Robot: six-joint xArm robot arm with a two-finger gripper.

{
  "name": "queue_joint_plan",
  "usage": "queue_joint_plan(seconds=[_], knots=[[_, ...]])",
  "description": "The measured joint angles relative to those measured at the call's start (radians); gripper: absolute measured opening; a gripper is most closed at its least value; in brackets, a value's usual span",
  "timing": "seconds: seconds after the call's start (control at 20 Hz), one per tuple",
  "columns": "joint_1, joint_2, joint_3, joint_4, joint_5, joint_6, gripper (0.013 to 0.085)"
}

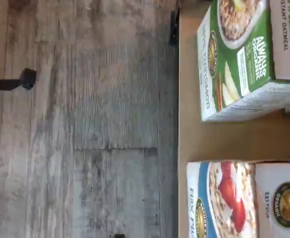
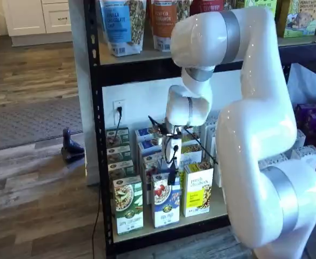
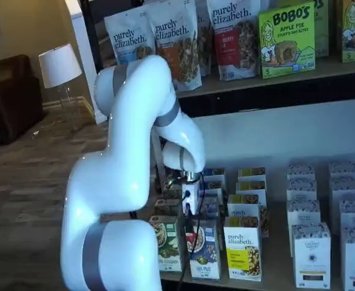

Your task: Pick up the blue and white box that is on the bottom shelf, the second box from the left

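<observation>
The blue and white box (image 2: 166,208) stands in the front row on the bottom shelf (image 2: 148,229), between a green-and-white carton (image 2: 128,205) and a yellow carton (image 2: 198,189). It also shows in a shelf view (image 3: 204,250) and in the wrist view (image 1: 234,203), beside the green-and-white carton (image 1: 239,59). My gripper (image 2: 172,174) hangs just above the blue and white box, its black fingers pointing down with a cable beside them. It also shows in a shelf view (image 3: 189,211). A wide gap between the fingers shows and nothing is in them.
More rows of alike cartons stand behind the front row (image 2: 147,143). White cartons (image 3: 311,251) stand further right. Tall pouches (image 3: 177,39) fill the higher board. The rack's black upright (image 2: 95,135) stands at the left. The wood floor (image 1: 85,124) lies in front.
</observation>
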Motion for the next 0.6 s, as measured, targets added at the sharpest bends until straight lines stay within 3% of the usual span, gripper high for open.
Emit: queue_joint_plan(seconds=[0.15,0.6], knots=[[-0.003,-0.011,-0.023,-0.046,0.06,0.041,0.085],[-0.014,-0.01,-0.058,-0.081,0.112,0.064,0.085]])
